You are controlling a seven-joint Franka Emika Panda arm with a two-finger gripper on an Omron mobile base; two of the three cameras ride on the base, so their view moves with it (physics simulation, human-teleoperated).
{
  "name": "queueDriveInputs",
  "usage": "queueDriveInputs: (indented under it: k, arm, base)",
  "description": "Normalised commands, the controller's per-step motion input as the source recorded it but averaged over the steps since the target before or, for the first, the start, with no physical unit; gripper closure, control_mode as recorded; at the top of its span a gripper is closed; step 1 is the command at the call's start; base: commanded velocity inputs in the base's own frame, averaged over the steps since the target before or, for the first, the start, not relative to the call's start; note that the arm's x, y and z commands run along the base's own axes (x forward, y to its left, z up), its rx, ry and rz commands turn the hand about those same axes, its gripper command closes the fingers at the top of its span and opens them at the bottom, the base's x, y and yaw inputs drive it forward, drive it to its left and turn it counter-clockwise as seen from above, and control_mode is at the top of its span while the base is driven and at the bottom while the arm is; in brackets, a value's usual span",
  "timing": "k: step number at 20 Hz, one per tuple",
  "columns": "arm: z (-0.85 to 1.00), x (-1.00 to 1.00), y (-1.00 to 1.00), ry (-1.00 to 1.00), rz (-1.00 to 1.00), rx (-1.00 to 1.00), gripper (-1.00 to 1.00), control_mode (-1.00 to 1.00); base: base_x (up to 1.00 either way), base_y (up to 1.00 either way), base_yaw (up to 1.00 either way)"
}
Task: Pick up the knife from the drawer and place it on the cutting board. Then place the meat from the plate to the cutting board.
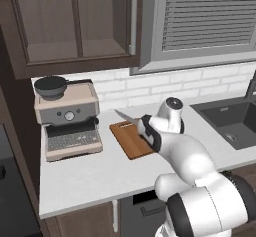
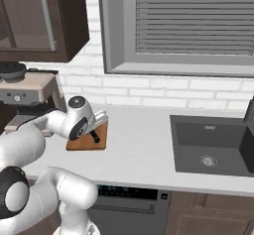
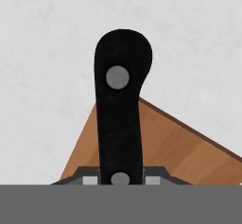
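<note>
1. Hand view: the hand [image 3: 120,178] is clamped on the knife [image 3: 119,114]. The black handle with two grey rivets runs up the middle of the picture, butt end at the top, gripped low on each side. The blade is hidden. Under it lies one corner of the board [image 3: 189,147], reddish-brown wood with a darker edge, on the pale worktop [image 3: 42,53]. The butt reaches out past the board's corner over bare worktop.

2. Left base view: the hand [image 1: 141,126] sits over the far part of the board [image 1: 131,146], with the arm's wrist and forearm covering the board's right side. The silver blade [image 1: 124,116] sticks out from the hand toward the upper left, its tip past the board's far edge and pointing at the brick wall [image 1: 150,88]. The long axis runs slantwise across the board. A coffee machine [image 1: 67,123] with a dark pan [image 1: 50,86] on top stands just left of the board. A sink [image 1: 232,121] lies well apart to the right. A wall cabinet [image 1: 75,21] and a window blind [image 1: 205,16] hang above.

3. Right base view: the hand [image 2: 99,120] is at the board's [image 2: 84,144] far right corner, the wrist in front hiding much of the board. The black handle [image 2: 94,137] slopes down over the board's right end. The coffee machine [image 2: 27,97] is at left, the sink [image 2: 213,145] at right, and a dishwasher [image 2: 129,204] stands under the worktop [image 2: 139,154].
</note>
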Motion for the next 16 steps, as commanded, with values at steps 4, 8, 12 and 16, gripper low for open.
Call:
queueDriveInputs:
  k: [4,8,12,16]
  arm:
    - [-0.15,0.29,0.13,0.04,-0.03,0.03,1.0,-1.0]
    - [-0.28,0.21,0.01,0.05,-0.02,0.07,1.0,-1.0]
    - [-0.35,0.17,0.0,0.03,-0.02,0.08,1.0,-1.0]
    - [-0.31,0.26,0.01,0.01,-0.02,0.05,1.0,-1.0]
  base:
    - [0.0,0.0,0.0]
    - [0.0,0.0,0.0]
    - [0.0,0.0,0.0]
    - [0.0,0.0,0.0]
